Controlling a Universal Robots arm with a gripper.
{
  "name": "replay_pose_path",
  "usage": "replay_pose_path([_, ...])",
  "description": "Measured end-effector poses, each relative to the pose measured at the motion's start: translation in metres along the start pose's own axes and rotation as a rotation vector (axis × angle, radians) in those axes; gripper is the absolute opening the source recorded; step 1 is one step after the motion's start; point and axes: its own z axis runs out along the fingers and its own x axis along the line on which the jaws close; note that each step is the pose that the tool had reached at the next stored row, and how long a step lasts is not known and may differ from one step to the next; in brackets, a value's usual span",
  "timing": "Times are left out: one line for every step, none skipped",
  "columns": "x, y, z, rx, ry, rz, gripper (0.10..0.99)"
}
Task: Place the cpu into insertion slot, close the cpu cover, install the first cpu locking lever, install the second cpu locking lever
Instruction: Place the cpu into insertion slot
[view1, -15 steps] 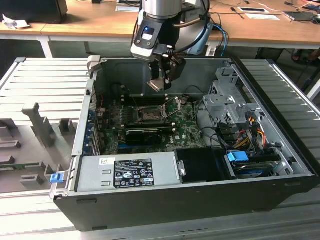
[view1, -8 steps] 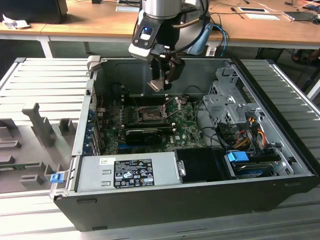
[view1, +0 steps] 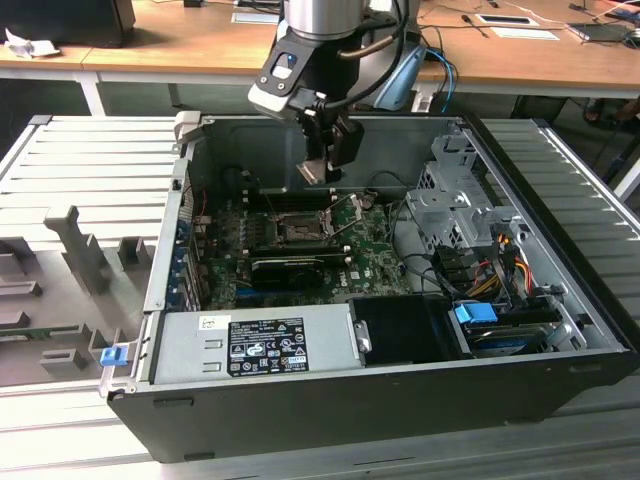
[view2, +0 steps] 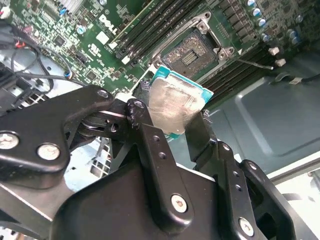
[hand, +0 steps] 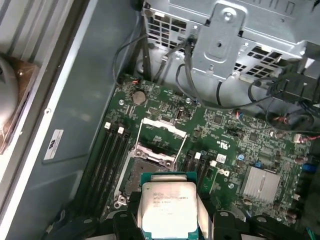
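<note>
My gripper (view1: 322, 168) hangs inside the open computer case, shut on the cpu (view1: 312, 173) by its edges. In both wrist views the chip's silver top (hand: 167, 206) (view2: 175, 100) shows between the black fingers (view2: 142, 120), with a teal-green rim around it. The cpu is held in the air, apart from the board. The insertion slot (hand: 146, 169) (view2: 192, 52) (view1: 300, 228) lies open on the green motherboard just beyond the chip, its contact field bare. The cpu cover (hand: 162, 137) stands tilted up at the slot's far edge.
Black memory slots (hand: 111, 152) flank the socket. A memory module lies nearer the power supply (view1: 255, 340). A silver drive cage (view1: 450, 200) and loose cables (view1: 480, 265) fill the exterior view's right. The case wall (view1: 180, 200) is close.
</note>
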Motion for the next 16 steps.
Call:
replay_pose_path([0.0,0.0,0.0004,0.0,-0.0023,0.023,0.529])
replay_pose_path([0.0,0.0,0.0006,-0.001,-0.0036,0.038,0.529])
replay_pose_path([0.0,-0.0001,0.0009,-0.001,-0.0042,0.044,0.529])
replay_pose_path([0.0001,-0.0001,0.0015,-0.001,-0.005,0.05,0.529])
replay_pose_path([0.0,-0.0001,0.0021,-0.001,-0.0052,0.052,0.529])
replay_pose_path([0.0,-0.0002,0.0031,-0.001,-0.0053,0.054,0.529])
replay_pose_path([0.0,-0.0003,0.0038,-0.001,-0.0054,0.055,0.529])
replay_pose_path([0.0,-0.0004,0.0047,-0.001,-0.0056,0.057,0.529])
replay_pose_path([0.0,-0.0005,0.0057,-0.001,-0.0058,0.058,0.529])
replay_pose_path([0.0,-0.0005,0.0063,-0.001,-0.0058,0.059,0.529])
replay_pose_path([0.0,-0.0006,0.0072,-0.001,-0.006,0.061,0.529])
replay_pose_path([-0.0001,-0.0007,0.0078,-0.001,-0.0061,0.062,0.529])
replay_pose_path([-0.0001,-0.0007,0.0086,-0.001,-0.0063,0.064,0.529])
replay_pose_path([-0.0001,-0.0008,0.0089,-0.001,-0.0065,0.065,0.529])
replay_pose_path([-0.0001,-0.0008,0.0094,-0.001,-0.0066,0.067,0.529])
replay_pose_path([-0.0001,-0.0009,0.0102,-0.001,-0.0066,0.068,0.529])
